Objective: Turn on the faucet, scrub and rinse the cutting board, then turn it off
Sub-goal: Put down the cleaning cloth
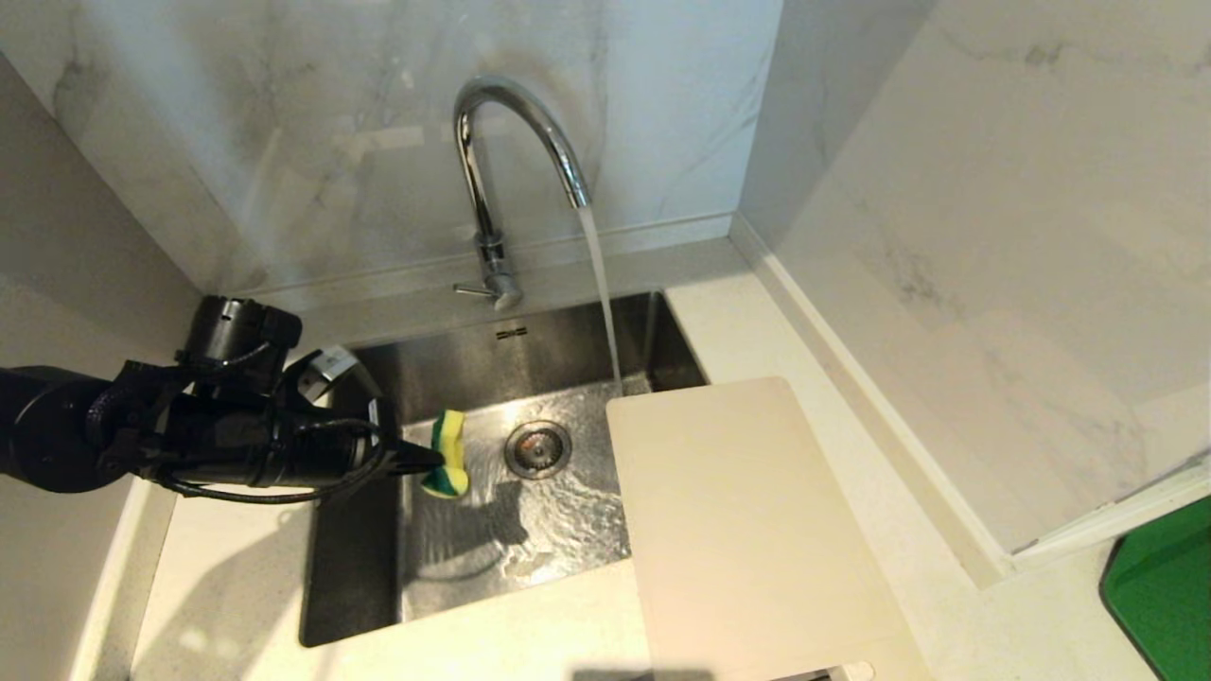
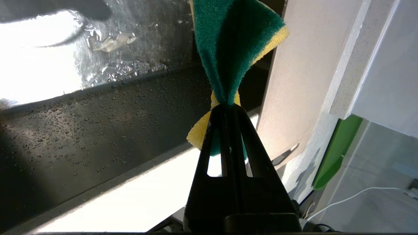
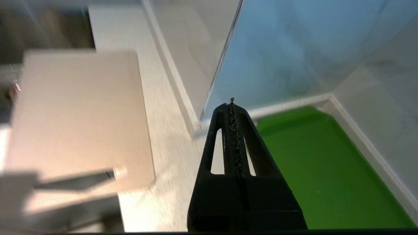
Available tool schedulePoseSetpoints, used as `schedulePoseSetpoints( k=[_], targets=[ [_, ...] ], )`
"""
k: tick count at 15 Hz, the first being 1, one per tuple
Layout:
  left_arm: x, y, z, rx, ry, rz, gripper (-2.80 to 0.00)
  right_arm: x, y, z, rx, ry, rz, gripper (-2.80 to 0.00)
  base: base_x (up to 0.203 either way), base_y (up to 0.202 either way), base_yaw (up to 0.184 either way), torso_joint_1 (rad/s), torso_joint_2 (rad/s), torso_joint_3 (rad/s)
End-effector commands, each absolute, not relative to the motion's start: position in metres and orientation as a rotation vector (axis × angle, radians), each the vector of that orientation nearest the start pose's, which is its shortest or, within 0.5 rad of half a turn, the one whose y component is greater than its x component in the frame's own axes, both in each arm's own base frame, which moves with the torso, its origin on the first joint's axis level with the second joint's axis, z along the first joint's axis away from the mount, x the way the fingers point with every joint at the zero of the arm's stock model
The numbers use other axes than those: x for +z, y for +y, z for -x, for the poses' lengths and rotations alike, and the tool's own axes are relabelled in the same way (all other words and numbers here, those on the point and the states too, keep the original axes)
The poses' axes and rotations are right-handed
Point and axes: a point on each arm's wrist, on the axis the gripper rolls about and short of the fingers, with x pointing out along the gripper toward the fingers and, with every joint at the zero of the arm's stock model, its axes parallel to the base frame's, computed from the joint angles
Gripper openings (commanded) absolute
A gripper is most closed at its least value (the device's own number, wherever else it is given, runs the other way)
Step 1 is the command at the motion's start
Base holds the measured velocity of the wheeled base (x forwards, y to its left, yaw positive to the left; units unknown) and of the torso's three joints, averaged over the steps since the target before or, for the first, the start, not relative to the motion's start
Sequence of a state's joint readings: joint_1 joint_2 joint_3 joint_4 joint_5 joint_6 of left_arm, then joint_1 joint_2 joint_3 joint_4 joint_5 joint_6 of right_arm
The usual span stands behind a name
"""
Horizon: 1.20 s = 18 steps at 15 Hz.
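Water runs from the chrome faucet at upper centre into the sink. At left, the left gripper pinches a green-yellow sponge. The cutting board lies lower right, dry-looking. The right gripper is closed, empty. Scrubbing likely comes next: sponge to board.

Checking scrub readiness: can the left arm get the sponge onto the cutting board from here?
Probably yes. The left pincer holds the sponge over the sink, with only open basin between it and the cutting board.
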<state>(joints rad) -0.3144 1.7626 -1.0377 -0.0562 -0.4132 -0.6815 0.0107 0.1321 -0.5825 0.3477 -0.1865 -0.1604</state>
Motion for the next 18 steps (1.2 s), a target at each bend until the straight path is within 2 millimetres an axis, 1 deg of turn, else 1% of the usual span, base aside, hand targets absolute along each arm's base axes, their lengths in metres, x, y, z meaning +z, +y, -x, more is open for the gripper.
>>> schedulePoseSetpoints(
  k=[1, 4, 6, 7, 8, 10, 14, 15, 18],
  targets=[
    [0.172, -0.108, -0.298, -0.444, 0.9, 0.661, -2.8, 0.153, -0.004, 0.069, -0.168, -0.071, 0.178, -2.8, 0.0, 0.0, 0.0, 0.0, 0.0, 0.0],
    [0.171, -0.108, -0.299, -0.443, 0.901, 0.66, -2.8, 0.12, -0.003, 0.042, -0.148, -0.096, 0.183, -2.8, 0.0, 0.0, 0.0, 0.0, 0.0, 0.0],
    [0.17, -0.108, -0.3, -0.44, 0.903, 0.66, -2.8, 0.102, -0.003, 0.029, -0.148, -0.166, 0.166, -2.8, 0.0, 0.0, 0.0, 0.0, 0.0, 0.0],
    [0.169, -0.109, -0.3, -0.442, 0.907, 0.66, -2.8, 0.099, -0.003, 0.026, -0.148, -0.208, 0.148, -2.8, 0.0, 0.0, 0.0, 0.0, 0.0, 0.0],
    [0.169, -0.109, -0.3, -0.442, 0.907, 0.659, -2.8, 0.098, -0.003, 0.025, -0.14, -0.214, 0.125, -2.8, 0.0, 0.0, 0.0, 0.0, 0.0, 0.0],
    [0.167, -0.109, -0.301, -0.438, 0.913, 0.658, -2.8, 0.093, -0.001, 0.024, -0.071, -0.17, 0.119, -2.8, 0.0, 0.0, 0.0, 0.0, 0.0, 0.0],
    [0.167, -0.109, -0.301, -0.436, 0.912, 0.658, -2.8, 0.076, 0.001, 0.023, 0.025, -0.013, 0.135, -2.8, 0.0, 0.0, 0.0, 0.0, 0.0, 0.0],
    [0.167, -0.109, -0.301, -0.435, 0.909, 0.658, -2.8, 0.074, 0.001, 0.023, 0.037, 0.016, 0.116, -2.8, 0.0, 0.0, 0.0, 0.0, 0.0, 0.0],
    [0.165, -0.108, -0.302, -0.432, 0.913, 0.656, -2.8, 0.074, 0.0, 0.023, 0.019, 0.01, 0.049, -2.8, 0.0, 0.0, 0.0, 0.0, 0.0, 0.0]
  ],
)
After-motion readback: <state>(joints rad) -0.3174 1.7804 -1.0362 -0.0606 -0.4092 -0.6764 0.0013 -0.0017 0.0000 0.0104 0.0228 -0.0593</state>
